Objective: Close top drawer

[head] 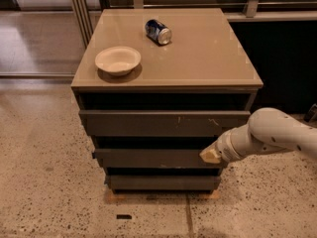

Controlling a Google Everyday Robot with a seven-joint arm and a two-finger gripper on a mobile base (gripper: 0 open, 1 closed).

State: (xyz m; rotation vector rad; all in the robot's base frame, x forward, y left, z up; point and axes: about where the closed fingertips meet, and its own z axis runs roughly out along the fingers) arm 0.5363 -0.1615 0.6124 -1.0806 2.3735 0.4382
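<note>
The top drawer (148, 123) is the widest dark grey-brown front, just under the tan cabinet top (198, 58), with small white scratches right of centre. A dark gap shows above its front, which stands slightly forward of the cabinet edge. My gripper (211, 155) comes in from the right on a white arm (277, 135). Its cream tip sits below the top drawer's right part, in front of the right end of the second drawer (148, 158). It holds nothing that I can see.
A cream bowl (118, 60) and a blue can (158, 31) lying on its side sit on the cabinet top. A narrower third drawer (158, 183) is at the bottom. Speckled floor lies in front and to the left, and a dark wall panel to the right.
</note>
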